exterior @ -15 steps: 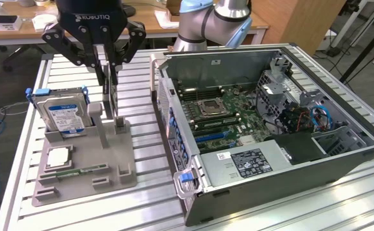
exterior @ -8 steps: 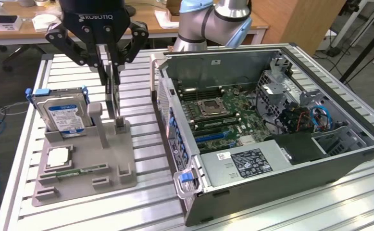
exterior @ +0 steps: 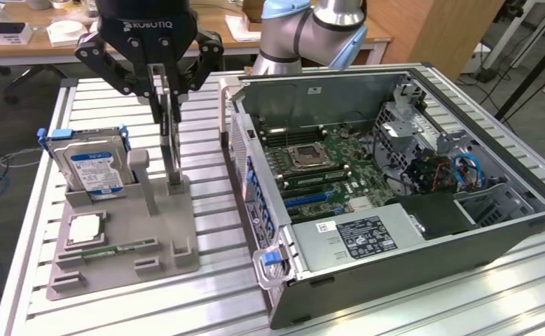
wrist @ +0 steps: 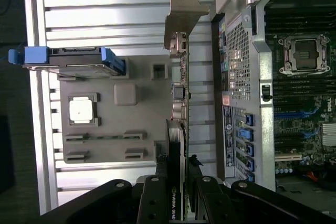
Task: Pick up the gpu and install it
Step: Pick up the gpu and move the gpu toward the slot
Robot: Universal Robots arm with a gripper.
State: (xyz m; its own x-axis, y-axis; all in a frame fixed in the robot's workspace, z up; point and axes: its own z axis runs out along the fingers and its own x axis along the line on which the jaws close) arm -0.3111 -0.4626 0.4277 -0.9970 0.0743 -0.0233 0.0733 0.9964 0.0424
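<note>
The gpu (exterior: 169,147) (wrist: 177,140) was held upright on its long edge, pinched from above between the closed-in fingers of the gripper (exterior: 165,94) (wrist: 178,182). It was positioned over the grey holder tray (exterior: 160,217) (wrist: 142,114), along the tray's side nearest the open computer case (exterior: 394,175) (wrist: 247,51). Its lower end was seen at a slotted post of the tray. Whether it was seated there or raised clear could not be told. Its silver bracket (wrist: 184,19) was seen projecting past the tray's hard-drive end. A blue-labelled hard drive (exterior: 90,164) (wrist: 68,59) was stood upright on the tray. A processor chip (exterior: 85,227) (wrist: 83,111) was laid flat in a recess of the tray, and a green memory stick (exterior: 123,246) was laid beside it.
</note>
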